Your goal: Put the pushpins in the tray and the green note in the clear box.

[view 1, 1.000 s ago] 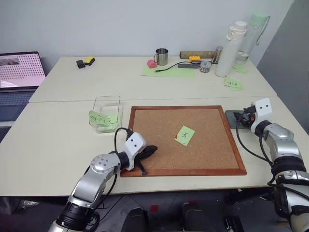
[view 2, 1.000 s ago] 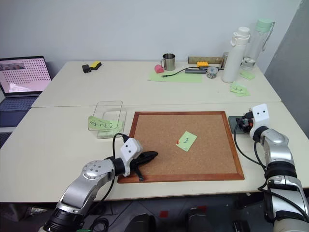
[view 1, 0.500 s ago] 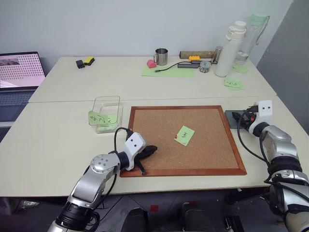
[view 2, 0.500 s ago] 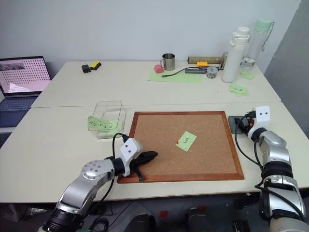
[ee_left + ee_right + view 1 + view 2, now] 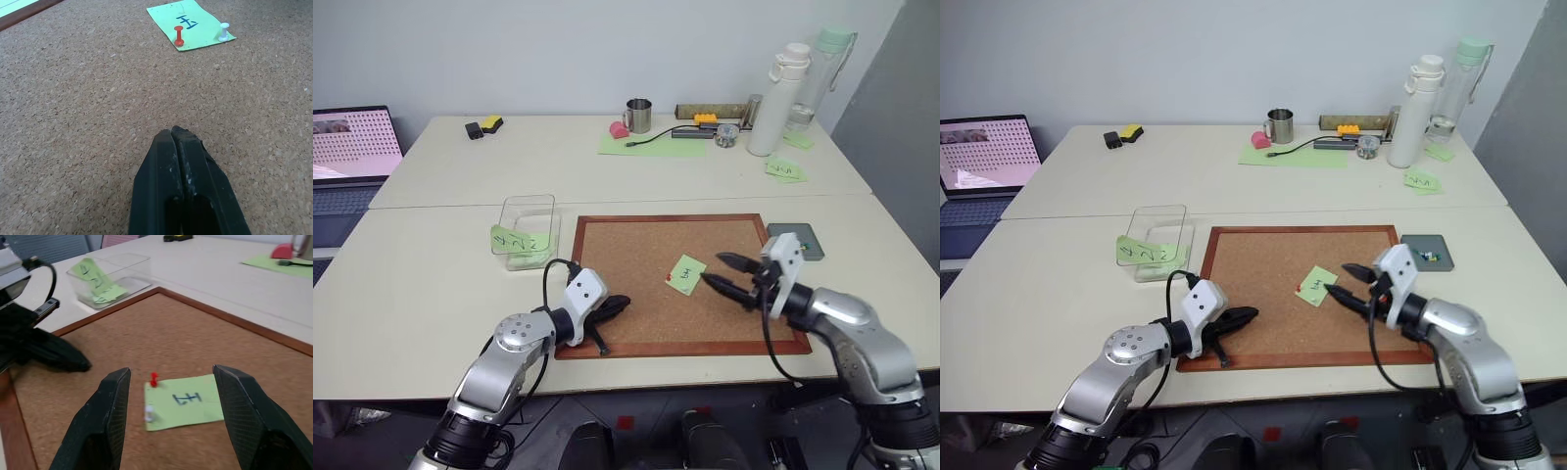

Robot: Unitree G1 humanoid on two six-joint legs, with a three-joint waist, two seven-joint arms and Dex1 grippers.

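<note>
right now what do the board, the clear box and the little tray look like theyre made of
The board looks like cork, speckled and matte brown, in a glossy reddish wood frame. The clear box seems to be transparent hard plastic, its walls see-through and shiny. The tray is flat dark grey and matte, plastic or metal; cannot tell which.

green note (image 5: 687, 273): light green, black handwriting | pushpin (image 5: 179, 35): red | pushpin (image 5: 224, 31): white | corkboard (image 5: 636, 279): speckled brown, red-brown frame | tray (image 5: 797, 241): dark grey | desk (image 5: 421, 284): cream
</note>
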